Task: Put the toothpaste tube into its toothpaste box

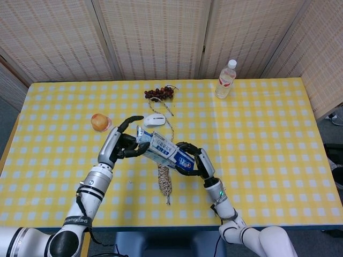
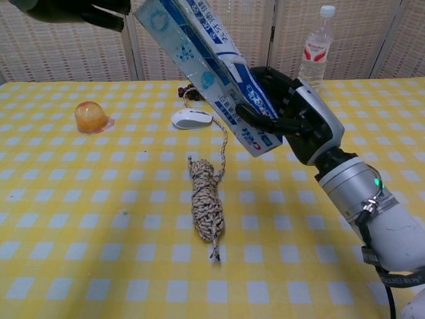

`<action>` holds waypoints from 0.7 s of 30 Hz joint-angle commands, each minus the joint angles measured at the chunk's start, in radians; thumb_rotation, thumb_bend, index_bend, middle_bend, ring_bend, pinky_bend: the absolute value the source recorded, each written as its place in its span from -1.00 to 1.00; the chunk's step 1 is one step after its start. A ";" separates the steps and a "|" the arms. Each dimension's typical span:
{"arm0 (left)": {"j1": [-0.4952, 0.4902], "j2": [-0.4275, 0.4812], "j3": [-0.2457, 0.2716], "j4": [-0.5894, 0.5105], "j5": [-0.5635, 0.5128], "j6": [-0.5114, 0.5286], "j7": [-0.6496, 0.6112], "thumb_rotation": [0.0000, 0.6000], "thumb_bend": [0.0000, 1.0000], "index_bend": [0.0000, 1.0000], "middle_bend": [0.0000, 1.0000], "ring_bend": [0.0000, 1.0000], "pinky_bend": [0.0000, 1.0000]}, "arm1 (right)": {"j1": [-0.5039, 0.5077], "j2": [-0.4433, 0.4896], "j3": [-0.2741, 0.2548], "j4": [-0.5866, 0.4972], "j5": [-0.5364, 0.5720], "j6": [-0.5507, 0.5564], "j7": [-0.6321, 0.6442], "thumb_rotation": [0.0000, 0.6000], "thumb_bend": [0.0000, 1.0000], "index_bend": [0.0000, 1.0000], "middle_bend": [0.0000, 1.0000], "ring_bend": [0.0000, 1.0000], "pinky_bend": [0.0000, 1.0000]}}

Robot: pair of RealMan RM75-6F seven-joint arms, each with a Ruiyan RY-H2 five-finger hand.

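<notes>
While both arms reach in over the near half of the table, the toothpaste box hangs in the air between them, well above the yellow checked cloth and slanting up toward the left side. The right hand has its dark fingers wrapped around the lower end of the box; from the chest view the box runs steeply up out of that grip toward the top left of the picture. At the upper, open end, the left hand opens around what little of the toothpaste tube shows: only a short end sticks out of the box mouth, with the rest inside. One finger of that hand points away toward the far edge. In the chest view only the dark fingers of the left hand show, at the top edge.

Below the box lies a coiled bundle of speckled rope, its loose end trailing toward the far edge. Beyond it sit a white computer mouse and a bunch of dark grapes. An orange jelly cup rests toward the left edge, just beyond the left hand. A water bottle stands upright near the far edge, right of the middle.
</notes>
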 commanded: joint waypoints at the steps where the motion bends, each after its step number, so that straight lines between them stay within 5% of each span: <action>1: 0.020 0.002 -0.004 -0.003 0.048 -0.016 -0.027 1.00 -0.76 -1.00 1.00 0.98 1.00 | -0.004 0.001 0.000 -0.004 0.000 0.002 0.000 1.00 -0.41 -0.03 -0.24 -0.10 -0.05; 14: 0.071 0.026 -0.020 0.006 0.112 -0.027 -0.073 1.00 -0.77 -1.00 0.99 0.91 1.00 | -0.027 0.028 0.003 -0.029 -0.005 0.038 0.007 1.00 -0.41 0.00 -0.20 -0.04 0.05; 21: 0.109 0.048 0.076 0.047 0.332 0.038 0.024 1.00 -0.75 -1.00 0.94 0.85 1.00 | -0.064 0.089 -0.008 -0.021 -0.011 0.074 -0.025 1.00 -0.41 0.03 -0.17 -0.02 0.09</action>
